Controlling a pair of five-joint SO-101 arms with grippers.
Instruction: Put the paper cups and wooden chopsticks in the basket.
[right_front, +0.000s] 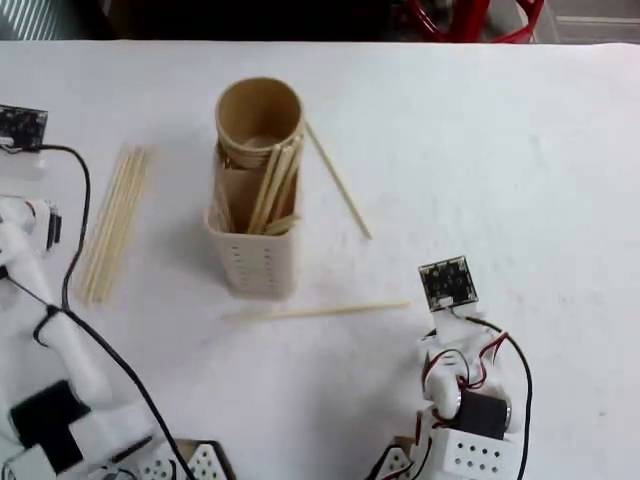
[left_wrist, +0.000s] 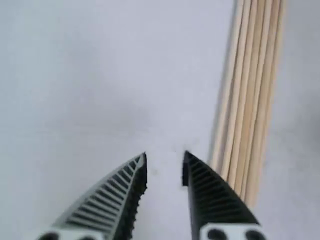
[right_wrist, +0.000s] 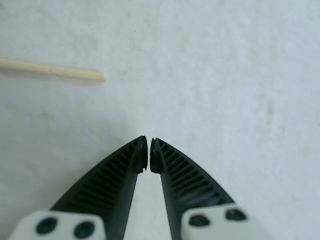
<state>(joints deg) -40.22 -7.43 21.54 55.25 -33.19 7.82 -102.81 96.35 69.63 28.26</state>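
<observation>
The paper cup (right_front: 258, 115) stands in the far end of the basket (right_front: 255, 255), its lower part sunk behind the wall, so whether more cups are nested under it cannot be told. Several chopsticks in the basket (right_front: 272, 190) lean against the cup's rim. In the left wrist view the bundle of chopsticks (left_wrist: 250, 100) runs out past the edge; it lies just beside the left gripper (left_wrist: 164, 165), whose jaws stand a little apart with nothing between them. The right gripper (right_wrist: 149, 152) has its tips almost touching and grips nothing; a single chopstick (right_wrist: 52, 70) lies near it, cut off at the edge. Another loose chopstick (right_front: 337, 180) lies slanted beside the basket. The left arm's black camera cable hangs over the white table (right_front: 520, 150). Beyond its far edge the room is dark, with a red frame (right_front: 470, 18) partly cut off
</observation>
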